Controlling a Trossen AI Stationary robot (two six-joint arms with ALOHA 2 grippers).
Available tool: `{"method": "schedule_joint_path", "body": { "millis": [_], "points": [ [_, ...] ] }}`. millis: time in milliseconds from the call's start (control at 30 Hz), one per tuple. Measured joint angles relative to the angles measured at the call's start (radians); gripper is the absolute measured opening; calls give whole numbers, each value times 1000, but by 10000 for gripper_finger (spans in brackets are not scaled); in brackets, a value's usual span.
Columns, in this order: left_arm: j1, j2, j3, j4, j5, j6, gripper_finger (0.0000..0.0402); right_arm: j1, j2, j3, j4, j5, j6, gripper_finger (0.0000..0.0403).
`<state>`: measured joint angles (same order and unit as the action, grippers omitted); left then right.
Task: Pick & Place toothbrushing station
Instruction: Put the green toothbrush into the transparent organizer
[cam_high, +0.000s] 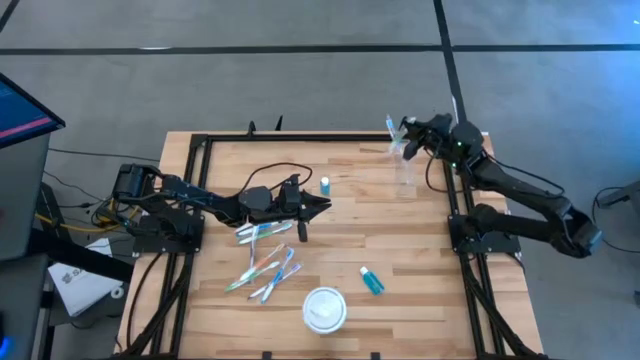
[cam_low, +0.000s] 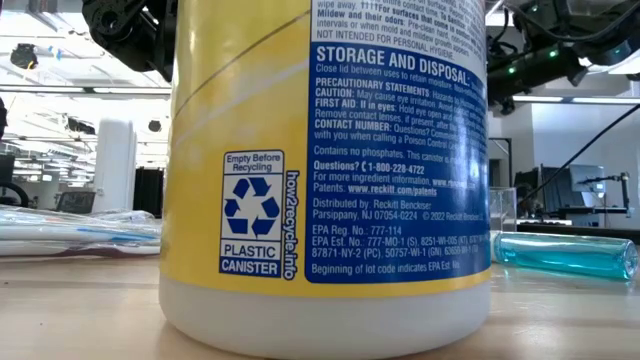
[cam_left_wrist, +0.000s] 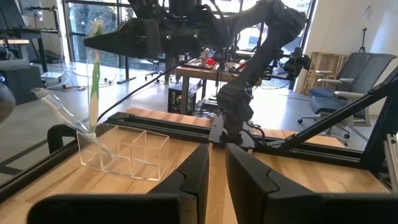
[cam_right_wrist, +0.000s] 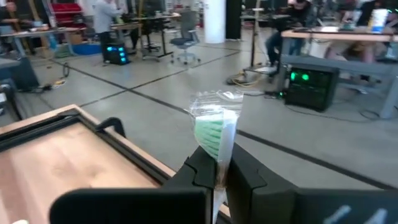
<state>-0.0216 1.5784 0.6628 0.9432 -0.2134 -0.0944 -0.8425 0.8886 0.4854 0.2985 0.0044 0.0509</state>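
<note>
A: Toothbrush in green (cam_right_wrist: 214, 138), wrapped in clear film, is pinched between the right gripper (cam_high: 408, 136) fingers, held above the clear tumbler (cam_high: 405, 172) at the table's far right corner. In the left wrist view the brush (cam_left_wrist: 94, 81) stands nearly upright with its lower end at or just inside the tumbler's (cam_left_wrist: 123, 152) rim; I can't tell which.

B: So how much of the job is finished?

A: Little, I'd judge. Besides that brush, the only item at the tumbler is another wrapped toothbrush, already standing in it. Well away from it, toward the left and the near edge, a loose pile of toothbrushes (cam_high: 262, 262) lies flat on the wood.

B: And the tubes?

A: One small tube (cam_high: 325, 185) stands between the pile and the tumbler; another tube (cam_high: 371, 281) lies nearer the front, beside a round white container (cam_high: 325, 309).

B: The left arm?

A: The left gripper (cam_high: 318, 207) hovers well above the pile's far end, fingers nearly together with a narrow gap, holding nothing. Most brushes and both tubes remain to be placed.
</note>
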Motion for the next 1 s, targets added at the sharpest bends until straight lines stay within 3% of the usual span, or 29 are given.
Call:
{"method": "schedule_joint_path", "body": {
  "millis": [733, 1000],
  "points": [
    [0, 1, 0, 0, -4, 0, 48, -153, 2, 1, -95, -4, -10, 7],
    [0, 1, 0, 0, -4, 0, 48, -156, 99, 2, -72, -3, -26, 10]
  ]
}}
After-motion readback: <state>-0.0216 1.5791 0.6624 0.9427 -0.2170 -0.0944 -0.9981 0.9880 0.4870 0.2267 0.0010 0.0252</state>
